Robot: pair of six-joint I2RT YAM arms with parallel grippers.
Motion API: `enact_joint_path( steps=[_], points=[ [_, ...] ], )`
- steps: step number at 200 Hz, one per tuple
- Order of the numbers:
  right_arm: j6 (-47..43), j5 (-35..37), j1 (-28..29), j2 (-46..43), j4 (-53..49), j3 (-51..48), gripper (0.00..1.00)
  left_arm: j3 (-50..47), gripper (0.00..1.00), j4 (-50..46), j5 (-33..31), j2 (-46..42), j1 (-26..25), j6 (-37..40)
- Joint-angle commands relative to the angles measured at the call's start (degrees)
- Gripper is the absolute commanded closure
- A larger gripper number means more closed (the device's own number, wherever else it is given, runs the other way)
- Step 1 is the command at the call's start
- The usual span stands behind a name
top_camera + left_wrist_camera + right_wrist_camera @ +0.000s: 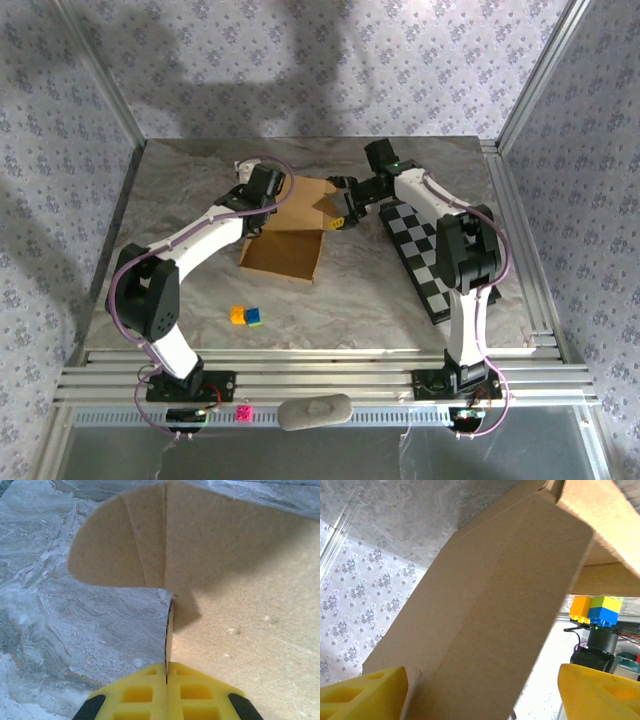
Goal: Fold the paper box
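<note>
The paper box (285, 245) is a tan cardboard tray lying mid-table with its walls up and its lid open at the far side. My left gripper (262, 197) sits at its far left corner. In the left wrist view the yellow fingers (150, 690) are shut on the thin edge of an upright cardboard wall (169, 630), and a rounded flap (120, 545) stands beyond. My right gripper (340, 215) is at the box's far right side. Its jaws (482, 700) stand wide open, with a long cardboard flap (490, 615) slanting between them; there is a clear gap to the right finger (600, 692).
A black-and-white checkerboard (425, 255) lies to the right of the box, under the right arm. Orange and blue-green toy bricks (246, 316) sit in front of the box. Aluminium rails (320, 365) run along the near edge, and patterned walls enclose the table.
</note>
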Motion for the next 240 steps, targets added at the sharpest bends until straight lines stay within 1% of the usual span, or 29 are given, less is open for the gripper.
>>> enact_joint_path(
  steps=[1, 28, 36, 58, 75, 92, 119, 133, 145, 165, 190, 207, 216, 224, 230, 240],
  points=[
    [-1.2, -1.5, -0.1, -1.9, -2.4, -0.9, 0.2, 1.0, 1.0, 1.1, 0.2, 0.0, 0.5, -1.1],
    [0.5, -1.6, -0.8, -0.1, -0.1, 0.8, 0.21, 1.2, 1.0, 0.9, 0.2, 0.2, 0.5, -1.2],
    [-0.9, -2.1, -1.2, 0.4, -0.5, 2.0, 0.21, 1.2, 1.0, 0.7, 0.2, 0.1, 0.5, -1.0],
    [-7.5, -2.9, -4.0, -0.3, -7.0, 3.3, 0.21, 0.8, 1.0, 0.8, 0.2, -0.4, 1.0, -0.8],
    [-8.0, -2.9, -6.3, -2.6, -5.9, 1.1, 0.2, 0.4, 1.0, 1.0, 0.2, -0.7, 1.2, -0.6],
    [-8.4, -3.5, -7.3, -2.5, -5.2, 1.2, 0.21, 0.3, 1.0, 1.1, 0.2, -0.6, 1.3, -0.8],
    [-10.5, -1.9, -7.9, 1.7, -5.7, 4.2, 0.25, 0.9, 1.0, 0.9, 0.2, 0.0, 1.3, -0.9],
    [-11.1, -0.5, -8.3, 4.3, -5.1, 7.1, 0.3, 1.1, 1.0, 0.7, 0.2, 0.1, 1.3, -0.9],
    [-12.5, 1.2, -8.9, 6.7, -7.1, 10.8, 0.34, 1.2, 1.0, 0.5, 0.2, 0.0, 1.2, -0.9],
    [-12.2, 2.5, -9.1, 9.1, -7.8, 14.9, 0.34, 1.1, 1.0, 0.2, 0.2, -0.2, 1.2, -1.0],
    [-9.6, 3.1, -6.9, 8.6, -7.3, 15.0, 0.34, 1.2, 1.0, -0.1, 0.2, -0.3, 1.3, -1.1],
    [-7.7, 7.4, -6.1, 4.3, -1.9, 10.4, 0.35, 1.4, 1.0, -0.1, 0.2, 0.0, 1.3, -1.2],
    [-10.4, 10.6, -6.2, 2.3, -3.1, 9.9, 0.42, 1.5, 1.0, 0.0, 0.2, 0.1, 1.3, -1.0],
    [-15.3, 12.9, -6.7, 1.2, -4.8, 10.5, 0.47, 1.6, 1.0, 0.0, 0.2, 0.2, 1.4, -0.8],
    [-19.1, 14.4, -7.2, 0.7, -5.6, 11.2, 0.48, 1.6, 1.0, 0.0, 0.2, 0.2, 1.4, -0.7],
    [-29.9, 18.0, -8.3, -0.3, -8.4, 13.1, 0.48, 1.6, 1.0, 0.1, 0.2, 0.2, 1.5, -0.4]
  ],
)
